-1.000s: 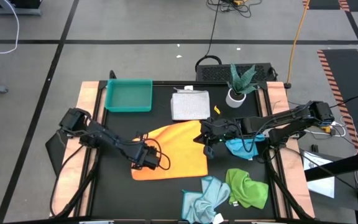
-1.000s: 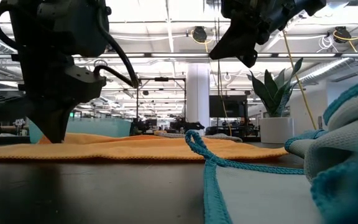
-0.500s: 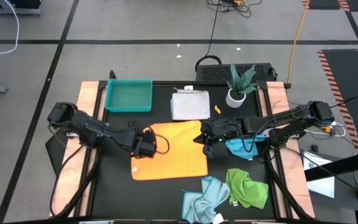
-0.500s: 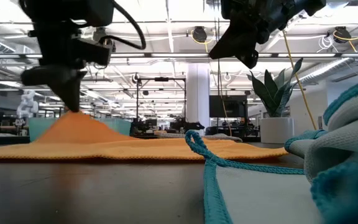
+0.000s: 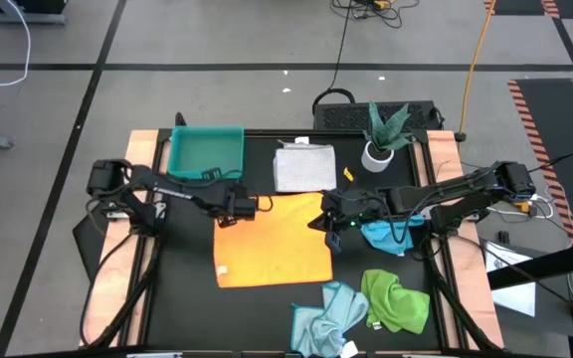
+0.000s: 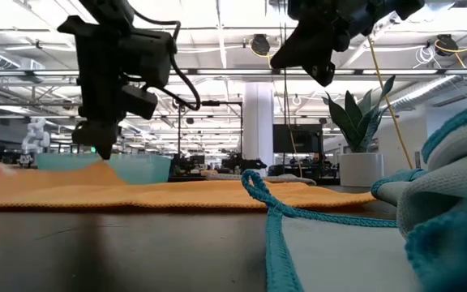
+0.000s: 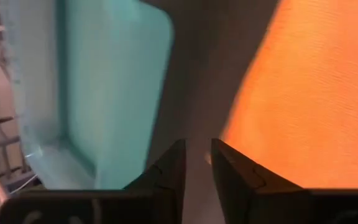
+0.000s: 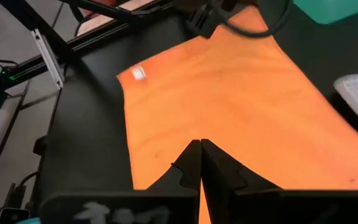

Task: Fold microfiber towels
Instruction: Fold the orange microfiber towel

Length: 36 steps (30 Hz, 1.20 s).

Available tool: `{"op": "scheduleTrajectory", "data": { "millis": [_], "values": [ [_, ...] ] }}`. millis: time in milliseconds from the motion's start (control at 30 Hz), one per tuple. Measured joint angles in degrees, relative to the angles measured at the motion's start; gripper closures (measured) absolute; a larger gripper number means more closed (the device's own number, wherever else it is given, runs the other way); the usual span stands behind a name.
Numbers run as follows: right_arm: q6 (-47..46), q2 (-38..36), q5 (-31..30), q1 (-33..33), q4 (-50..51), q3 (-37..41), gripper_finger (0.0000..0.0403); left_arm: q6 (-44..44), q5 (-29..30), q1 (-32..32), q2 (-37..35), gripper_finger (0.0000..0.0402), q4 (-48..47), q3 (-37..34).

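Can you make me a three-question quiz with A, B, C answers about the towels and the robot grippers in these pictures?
1. Where is the white-grey towel?
A. right of the teal tray
B. inside the tray
C. under the plant

2. What colour is the towel spread flat mid-table?
A. green
B. orange
C. white

3. What is the left gripper doing?
A. clamping the tray
B. lifting the green towel
C. hovering open at the orange towel's far left corner

Answers: 1 A, it lies beside the tray. 2 B, the orange towel lies flat. 3 C, its fingers are parted and empty.
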State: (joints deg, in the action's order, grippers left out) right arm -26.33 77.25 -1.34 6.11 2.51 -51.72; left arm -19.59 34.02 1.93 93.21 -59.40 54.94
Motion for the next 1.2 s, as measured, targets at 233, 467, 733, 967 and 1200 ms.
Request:
{"op": "scheduleTrajectory", "data": {
  "millis": [233, 467, 733, 967, 1200],
  "values": [
    [-8.36, 0.02, 0.0, 2.68, 11.08, 0.0, 0.0403, -2.57, -0.18, 1.51, -3.66, 0.0283, -1.54, 0.0],
    [-16.34, 1.76, -0.02, 7.61, 12.52, -0.02, 0.0403, -8.22, -3.34, 1.13, -8.97, 0.0265, -2.24, 0.17],
    [-21.41, 10.71, -0.04, 11.01, 11.51, -0.02, 0.0403, -19.03, -5.27, -2.01, -17.25, 0.0263, 0.91, 0.64],
    [-23.18, 18.8, -1.85, 11.37, 4.37, -0.02, 0.0403, -21.41, -3.93, -2.78, -20.31, 0.0263, 6.69, 0.68],
    [-24.05, 23.48, -2.53, 11.92, 1.37, -0.07, 0.0403, -18.7, -3.98, -2.78, -20.6, 0.0263, 8.82, 0.64]
  ]
}}
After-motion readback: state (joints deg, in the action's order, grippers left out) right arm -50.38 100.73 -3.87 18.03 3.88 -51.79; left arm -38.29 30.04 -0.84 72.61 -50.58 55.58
